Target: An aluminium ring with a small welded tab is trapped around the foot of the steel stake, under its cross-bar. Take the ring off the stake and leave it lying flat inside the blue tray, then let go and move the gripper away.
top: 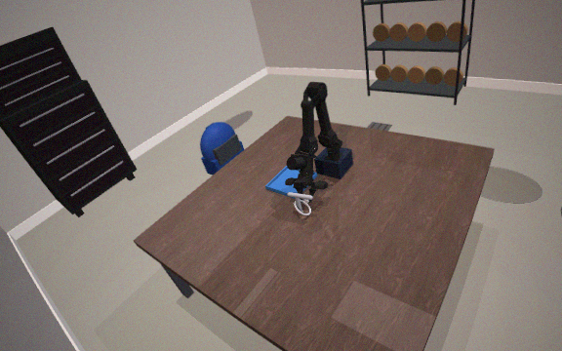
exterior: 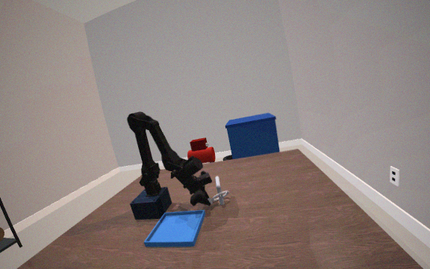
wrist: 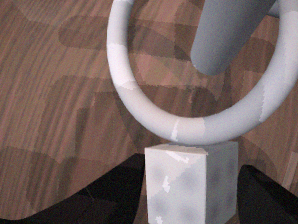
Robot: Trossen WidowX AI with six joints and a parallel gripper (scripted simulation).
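Observation:
The aluminium ring (top: 305, 214) (exterior: 228, 193) (wrist: 196, 131) is around the stake, below its cross-bar, and looks tilted. The grey steel stake (exterior: 217, 183) (wrist: 225, 37) stands on the table, its cross-bar (top: 301, 196) above the ring. The ring's pale, block-shaped tab (wrist: 176, 185) points toward the arm. My gripper (top: 305, 192) (exterior: 209, 202) (wrist: 193, 169) is shut on the tab, one black finger on each side of it. The contact faces are partly hidden at the bottom of the wrist view. The blue tray (top: 273, 190) (exterior: 170, 244) holds nothing that I can see.
The arm's dark blue base block (top: 335, 166) (exterior: 149, 205) stands beside the tray on the brown wooden table (top: 388, 234) (exterior: 275, 232). The tray lies close to the stake, toward the base. A shelf rack, a blue bin and a red object stand beyond the table.

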